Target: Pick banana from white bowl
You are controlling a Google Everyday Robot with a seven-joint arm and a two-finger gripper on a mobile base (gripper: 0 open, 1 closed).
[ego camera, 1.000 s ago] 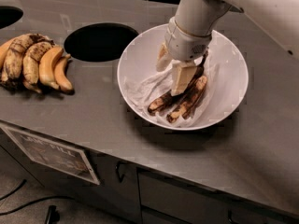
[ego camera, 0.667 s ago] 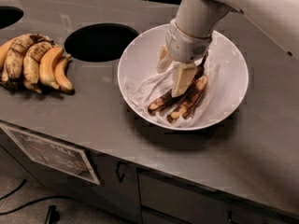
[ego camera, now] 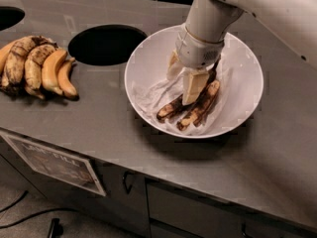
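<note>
Camera view: gripper [ego camera: 182, 88] down inside white bowl [ego camera: 242, 68] on counter [ego camera: 99, 128]. Bowl holds crinkled liner [ego camera: 148, 95] and two bananas. Banana [ego camera: 170, 111], near-black, lies on liner, middle partly hidden behind gripper; second banana [ego camera: 200, 108] just beside it. Grip: cannot tell. Bunch [ego camera: 34, 66] lies well apart, past hole [ego camera: 106, 43].

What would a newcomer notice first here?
The gripper sits down inside the white bowl, centre right, over the black-brown banana and a shorter banana beside it. At the left of the counter lies a yellow-and-brown bunch, next to a dark round hole.
</note>
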